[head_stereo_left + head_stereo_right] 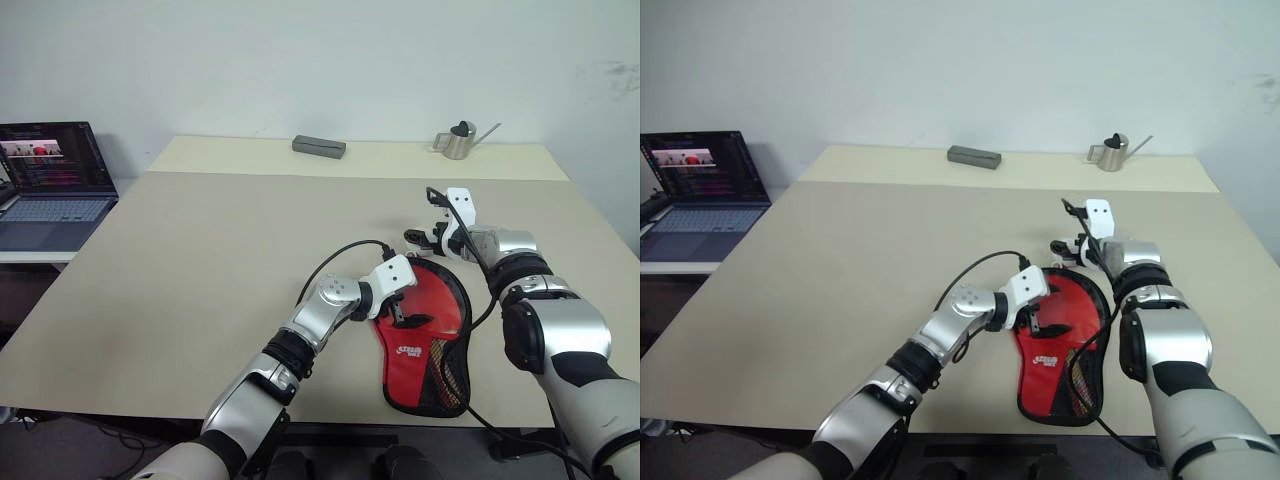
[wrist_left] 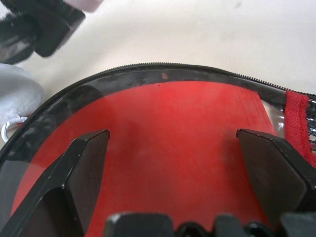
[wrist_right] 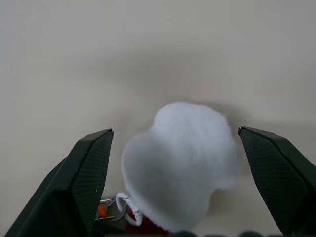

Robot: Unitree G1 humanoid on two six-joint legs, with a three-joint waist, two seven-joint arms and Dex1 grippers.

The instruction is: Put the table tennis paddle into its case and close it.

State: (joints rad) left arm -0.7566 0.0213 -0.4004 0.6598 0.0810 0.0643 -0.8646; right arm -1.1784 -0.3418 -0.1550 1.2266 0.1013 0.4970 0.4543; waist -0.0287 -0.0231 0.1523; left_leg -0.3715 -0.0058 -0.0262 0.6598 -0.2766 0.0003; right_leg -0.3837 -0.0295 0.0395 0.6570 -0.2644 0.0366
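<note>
One red case (image 1: 425, 335) — black zipper edge.

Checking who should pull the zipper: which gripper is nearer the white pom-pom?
Right. The right gripper sits open with the pom-pom between its fingers. The left gripper hovers open over the case, nearer the front.

paddle: can't tell if inside the case (image 1: 432, 335), lower centre; only red fabric & mesh show
case top: hidden behind left gripper (image 1: 408, 305)
pom-pom (image 3: 180, 163): lower part cut off at btm edge, right wrist view
laptop (image 1: 50, 185): cut off at left edge; screen too small to read
grey block (image 1: 319, 147), upper centre: too small to ID
</note>
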